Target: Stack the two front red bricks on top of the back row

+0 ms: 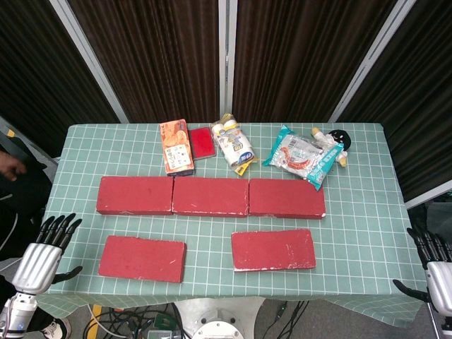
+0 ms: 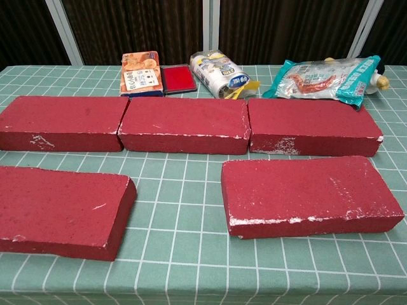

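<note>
The left robot hand sits down at the near-left corner, off the tabletop edge, fingers spread and holding nothing; the right robot hand is at the near-right corner, only partly in frame, fingers look apart and empty too. The chest view shows neither hand. So the key relation: the front-left flat red rectangular brick lies just forward and inward of the left hand, and the front-right flat red rectangular brick is further in from the right hand, so each arm has its own obvious brick. Both lie flat with the long axis running left-right, the right one turned slightly, so I'd guess a grab across the short width. They look rough and matte, with white chipped scuffs along the edges. Behind them, well apart, is the back row of three red bricks butted end to end, nothing stacked on it yet. Everything sits on the green checked tabletop, with snack packets along the far edge.
</note>
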Tool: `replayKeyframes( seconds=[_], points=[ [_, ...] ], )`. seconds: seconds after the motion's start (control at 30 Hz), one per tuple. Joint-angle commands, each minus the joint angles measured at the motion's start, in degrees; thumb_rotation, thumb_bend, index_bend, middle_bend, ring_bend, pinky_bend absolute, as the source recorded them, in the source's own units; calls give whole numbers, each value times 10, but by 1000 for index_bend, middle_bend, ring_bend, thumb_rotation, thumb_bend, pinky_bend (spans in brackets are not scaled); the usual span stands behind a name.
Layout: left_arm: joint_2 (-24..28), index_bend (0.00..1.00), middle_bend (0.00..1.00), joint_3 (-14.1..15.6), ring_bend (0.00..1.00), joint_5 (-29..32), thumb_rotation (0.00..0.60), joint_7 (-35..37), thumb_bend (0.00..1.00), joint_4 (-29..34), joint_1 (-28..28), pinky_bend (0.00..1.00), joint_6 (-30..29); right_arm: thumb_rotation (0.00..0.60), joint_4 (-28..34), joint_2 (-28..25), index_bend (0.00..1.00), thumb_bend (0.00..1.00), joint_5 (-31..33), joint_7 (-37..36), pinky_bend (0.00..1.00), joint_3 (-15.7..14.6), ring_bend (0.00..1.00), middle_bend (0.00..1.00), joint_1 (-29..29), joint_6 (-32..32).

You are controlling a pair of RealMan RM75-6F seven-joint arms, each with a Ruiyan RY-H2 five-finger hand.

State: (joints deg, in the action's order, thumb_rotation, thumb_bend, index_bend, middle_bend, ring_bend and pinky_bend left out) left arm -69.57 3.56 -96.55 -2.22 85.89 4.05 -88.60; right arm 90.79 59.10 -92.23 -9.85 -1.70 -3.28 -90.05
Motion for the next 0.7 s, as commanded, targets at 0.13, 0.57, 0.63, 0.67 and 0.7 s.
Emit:
replayKeyframes(
  seconds=[0.13, 0.57, 0.63, 0.67, 0.7],
  points=[
    [1, 34, 0, 0, 0, 1, 600, 1, 0, 0, -2, 0, -1, 600, 1, 0, 0, 0, 0, 1, 0, 0, 0, 0, 0, 1],
    [12, 34, 0, 51, 0, -50, 600, 19, 0, 74, 26, 0, 70, 600, 16, -11, 0, 0, 10, 3, 0, 9, 0, 0, 5, 4],
    [10, 34, 0, 60, 0, -57, 600, 13, 0, 90, 37, 0, 96, 600, 19, -17, 0, 0, 9, 4, 0, 12, 0, 0, 7, 3],
    [7, 34, 0, 62, 0, -59, 600, 7, 0, 95, 41, 0, 105, 600, 19, -20, 0, 0, 9, 4, 0, 13, 0, 0, 8, 2],
    [2, 34, 0, 63, 0, -61, 600, 0, 0, 98, 44, 0, 114, 600, 20, -22, 0, 0, 9, 4, 0, 15, 0, 0, 9, 1]
  ],
)
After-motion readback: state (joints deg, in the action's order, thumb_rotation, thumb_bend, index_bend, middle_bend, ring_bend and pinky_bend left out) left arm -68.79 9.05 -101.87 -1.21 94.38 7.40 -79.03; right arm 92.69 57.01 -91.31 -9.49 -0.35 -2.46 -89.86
